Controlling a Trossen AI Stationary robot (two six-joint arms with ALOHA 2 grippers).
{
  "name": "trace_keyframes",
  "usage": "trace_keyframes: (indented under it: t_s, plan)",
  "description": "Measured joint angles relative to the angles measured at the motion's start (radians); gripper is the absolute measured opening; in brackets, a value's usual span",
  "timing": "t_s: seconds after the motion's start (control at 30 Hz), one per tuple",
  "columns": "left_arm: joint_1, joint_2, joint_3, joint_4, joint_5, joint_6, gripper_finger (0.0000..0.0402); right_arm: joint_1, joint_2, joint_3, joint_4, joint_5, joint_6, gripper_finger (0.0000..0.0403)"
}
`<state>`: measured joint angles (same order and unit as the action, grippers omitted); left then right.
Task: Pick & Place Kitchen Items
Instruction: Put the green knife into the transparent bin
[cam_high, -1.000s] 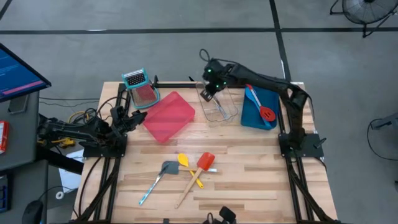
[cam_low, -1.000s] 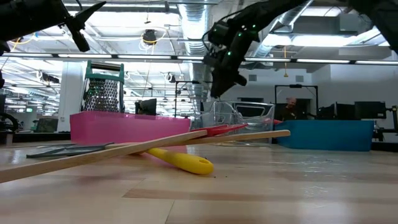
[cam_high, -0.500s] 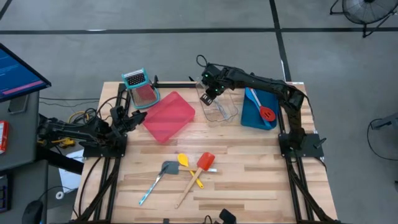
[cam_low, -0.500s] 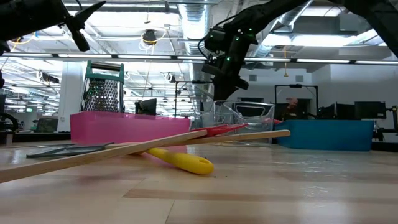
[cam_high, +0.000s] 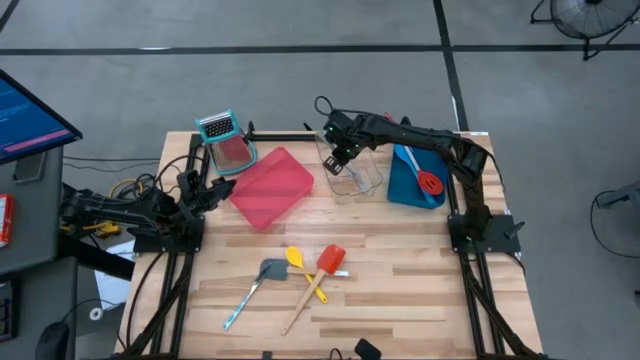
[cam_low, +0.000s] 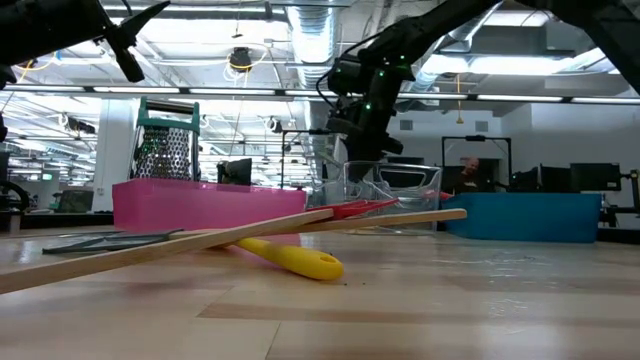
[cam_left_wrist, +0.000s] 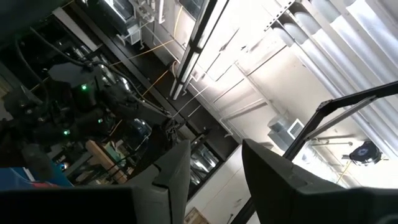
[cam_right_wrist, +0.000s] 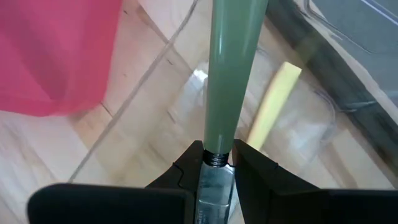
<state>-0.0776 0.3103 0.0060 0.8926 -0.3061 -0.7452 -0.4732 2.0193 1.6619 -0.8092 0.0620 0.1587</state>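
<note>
My right gripper (cam_high: 340, 152) is over the clear tray (cam_high: 366, 182) at the table's far middle, shut on a green-handled knife (cam_right_wrist: 230, 74). A yellow-handled knife (cam_right_wrist: 273, 106) lies in that tray. A yellow spoon (cam_high: 300, 268), a red wooden-handled spatula (cam_high: 326, 262) and a grey-teal spatula (cam_high: 262, 277) lie crossed on the near part of the table. A red spoon (cam_high: 429, 183) and a blue spatula (cam_high: 405, 155) lie in the blue tray (cam_high: 400, 190). My left gripper (cam_high: 218, 186) waits open at the table's left edge, pointing up. My right gripper pinches the knife by its metal blade (cam_right_wrist: 214, 171), right where it meets the green handle, between the two fingers. The fingers slant down from above and lie along the knife. The handle sticks out beyond the fingertips, down into the clear tray; its free end is out of frame.
A pink tray (cam_high: 270, 187) lies left of the clear tray, with a teal-topped box grater (cam_high: 222, 135) behind it. The blue tray stands to the right. Bare wood lies between the trays and the crossed utensils.
My right gripper has come down toward the clear tray with the green-handled knife, staying shut on it.
</note>
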Motion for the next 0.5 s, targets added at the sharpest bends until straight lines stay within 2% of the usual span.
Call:
trace_keyframes:
  t_s: [0.5]
  plan:
    - [0.000, 0.000, 0.000, 0.000, 0.000, 0.000, 0.0131, 0.000, 0.000, -0.002, 0.031, 0.016, 0.008, 0.0066]
